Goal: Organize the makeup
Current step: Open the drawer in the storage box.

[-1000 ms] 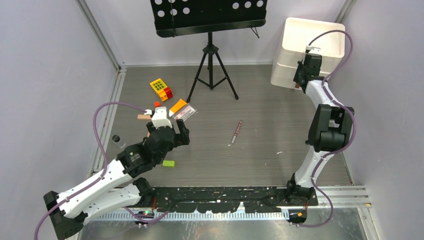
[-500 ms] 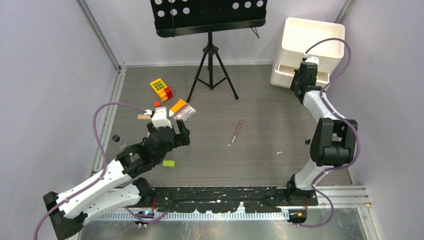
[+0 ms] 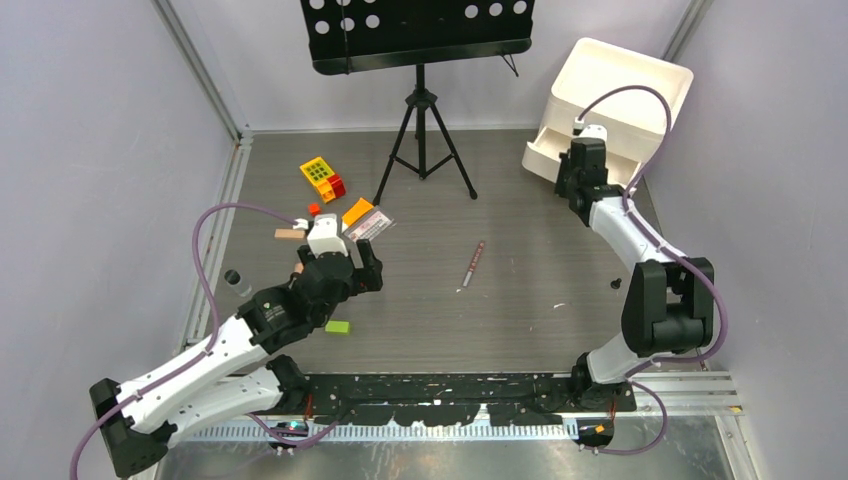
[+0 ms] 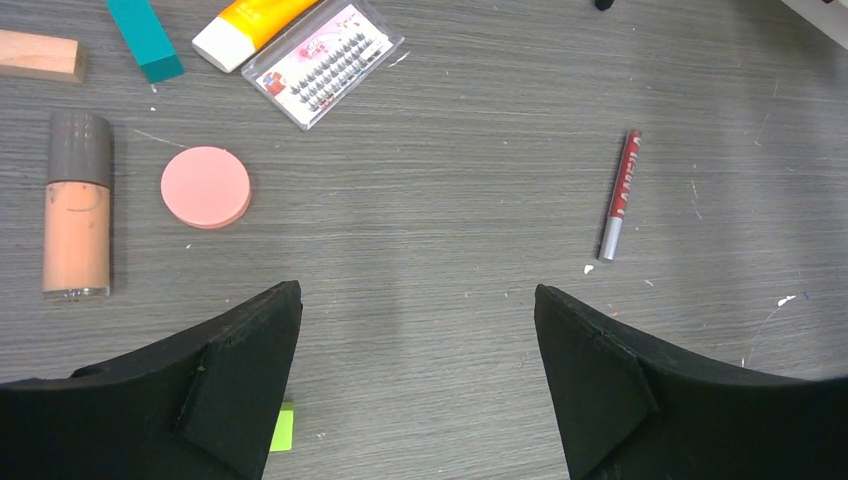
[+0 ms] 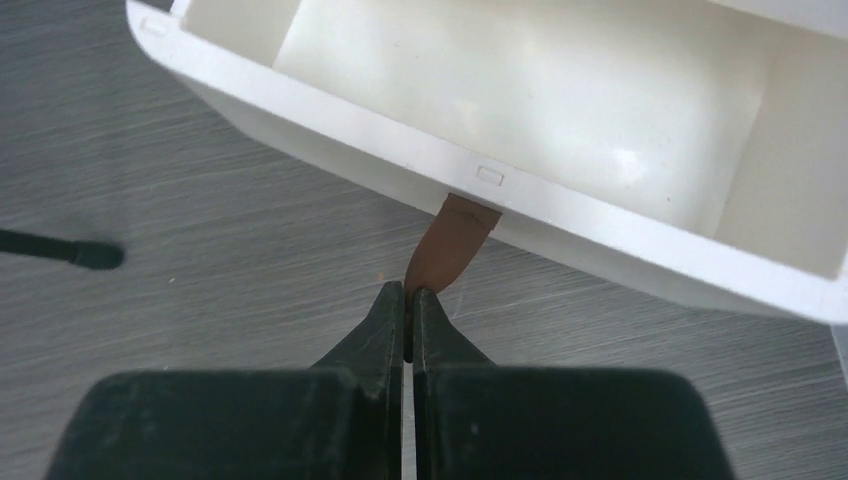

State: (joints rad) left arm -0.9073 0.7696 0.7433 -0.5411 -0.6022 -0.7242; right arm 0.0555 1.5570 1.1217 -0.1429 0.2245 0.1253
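In the left wrist view, a pink round compact (image 4: 205, 187), a tan bottle with a grey cap (image 4: 75, 205), a clear lash palette (image 4: 325, 62), an orange tube (image 4: 255, 20) and a red pencil (image 4: 620, 195) lie on the table. My left gripper (image 4: 415, 290) is open and empty, hovering near them (image 3: 340, 268). The pencil (image 3: 472, 264) lies mid-table. My right gripper (image 5: 408, 292) is shut on the brown tab (image 5: 455, 240) of the white drawer (image 5: 500, 100), which is pulled out of the white box (image 3: 625, 85).
Yellow and red blocks (image 3: 320, 175), a teal block (image 4: 145, 40), a wooden block (image 4: 35, 55) and a green block (image 3: 337, 326) lie around the left gripper. A music stand tripod (image 3: 422, 140) stands at the back. A small black-ringed item (image 3: 235, 278) sits by the left wall.
My right gripper has moved left and toward the near side, drawing the drawer out by its tab; the white box has turned slightly. The left arm has barely moved.
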